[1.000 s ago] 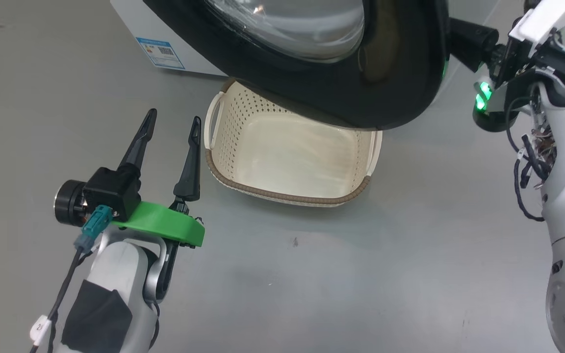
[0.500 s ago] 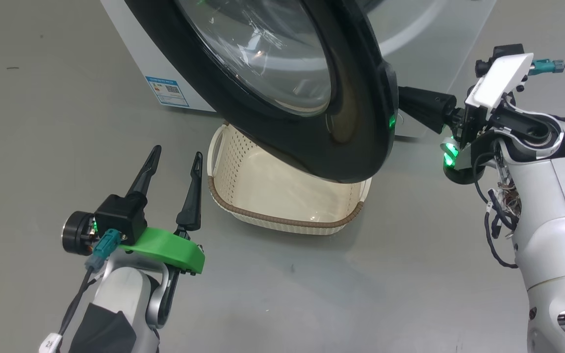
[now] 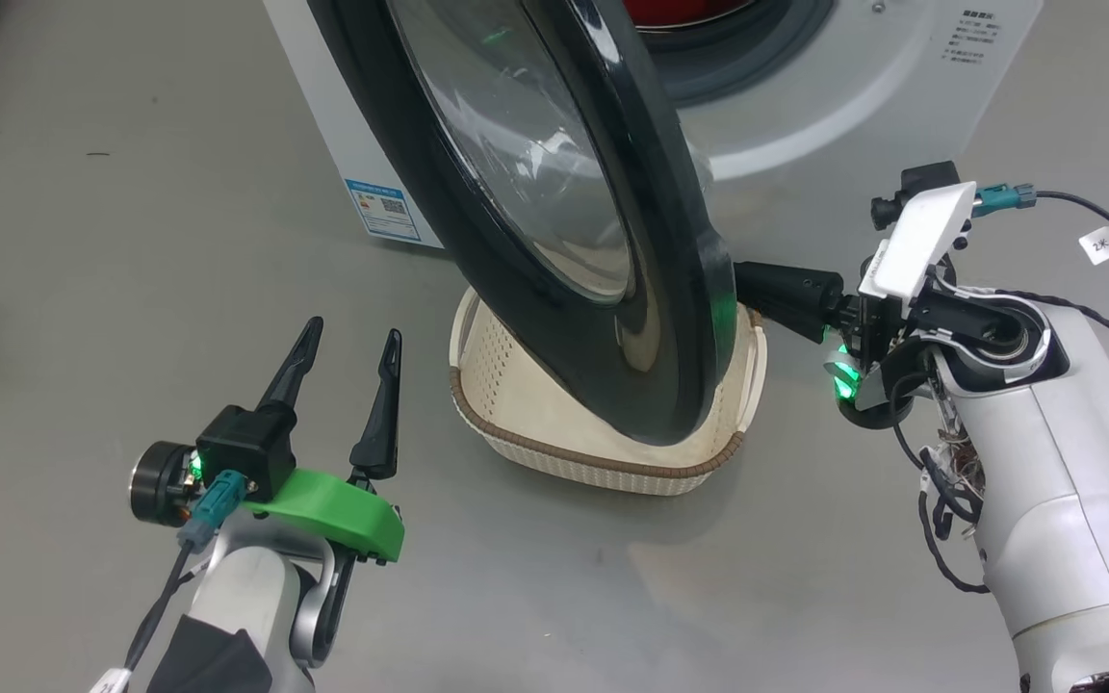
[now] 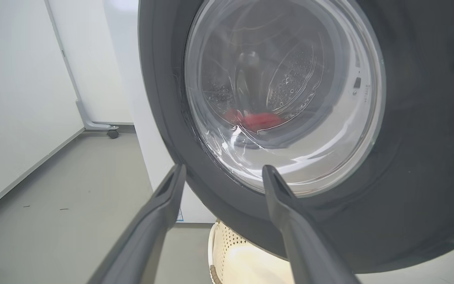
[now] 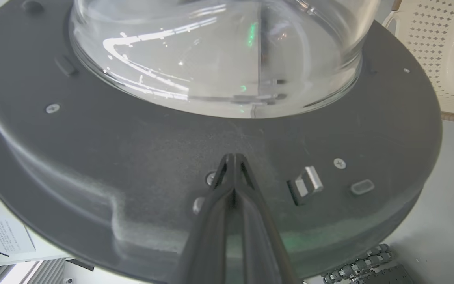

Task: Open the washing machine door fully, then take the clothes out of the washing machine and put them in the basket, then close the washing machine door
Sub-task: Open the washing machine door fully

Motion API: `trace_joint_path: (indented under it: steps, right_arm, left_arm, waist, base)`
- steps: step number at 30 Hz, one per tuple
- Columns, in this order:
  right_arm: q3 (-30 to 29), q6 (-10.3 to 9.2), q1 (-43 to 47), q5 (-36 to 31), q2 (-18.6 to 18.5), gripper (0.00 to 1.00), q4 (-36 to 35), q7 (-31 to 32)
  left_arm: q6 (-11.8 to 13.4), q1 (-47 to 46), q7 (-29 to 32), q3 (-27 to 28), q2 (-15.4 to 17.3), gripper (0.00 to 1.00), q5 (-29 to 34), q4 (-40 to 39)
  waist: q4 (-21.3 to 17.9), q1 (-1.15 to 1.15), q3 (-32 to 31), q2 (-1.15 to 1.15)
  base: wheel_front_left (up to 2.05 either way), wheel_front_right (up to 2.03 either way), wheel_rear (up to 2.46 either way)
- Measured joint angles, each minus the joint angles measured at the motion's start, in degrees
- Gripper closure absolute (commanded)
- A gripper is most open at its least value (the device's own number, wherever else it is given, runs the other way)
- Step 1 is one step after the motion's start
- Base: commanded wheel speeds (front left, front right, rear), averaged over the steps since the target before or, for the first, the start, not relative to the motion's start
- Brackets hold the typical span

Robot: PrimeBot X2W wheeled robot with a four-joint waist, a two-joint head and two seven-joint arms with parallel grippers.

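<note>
- The washing machine door [image 3: 535, 192] stands swung out from the washing machine [image 3: 853, 87], at a slant to the head view, with its glossy black rim low over the basket [image 3: 593, 460].
- Behind the door, the clothes [image 3: 675, 10] lie in the drum as a strip of red. The left wrist view shows them as a red patch through the door's glass.
- Under the door, the cream basket sits on the floor with its brown rim partly hidden by the door's lower edge.
- The right gripper [image 5: 233, 159] has its fingers pressed together. Its tips are against the door's grey inner face, just beside a small metal latch [image 5: 306, 185].
- The left gripper [image 3: 353, 329] is on the door's outer side, near the basket, with its fingers well apart and holding nothing.
- A blue label [image 3: 382, 209] with a square code sits on the machine's front beside the door. Its text is too small to read.
- Small black print [image 3: 973, 38] on the machine's front is also unreadable.
</note>
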Motion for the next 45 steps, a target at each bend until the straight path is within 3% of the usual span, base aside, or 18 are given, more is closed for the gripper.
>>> trace_joint_path:
  steps: [18, 35, 45]
  right_arm:
    - [11.31, 0.0, 6.55, 7.39, 0.26, 1.0, -6.79, 0.91]
    - [18.42, 0.0, 7.88, 10.77, 0.16, 1.0, -9.61, -4.36]
    - [20.83, 0.0, 8.04, 11.61, 0.22, 1.0, -9.95, -6.88]
  left_arm:
    - [0.0, 2.34, 0.0, -0.18, 0.04, 0.0, -0.73, 0.68]
    - [0.0, 3.03, 0.0, -1.42, 0.1, 0.0, -1.14, 0.66]
    - [0.01, 3.56, 0.0, -1.14, 0.14, 0.0, -1.14, 0.52]
  waist:
    - [5.85, 0.0, -2.96, 0.0]
    - [10.91, 0.0, -4.08, 0.0]
    - [11.27, 0.0, -4.34, 0.0]
  base:
    - [0.0, 0.0, 0.0]
    - [0.0, 0.0, 0.0]
    - [0.0, 0.0, 0.0]
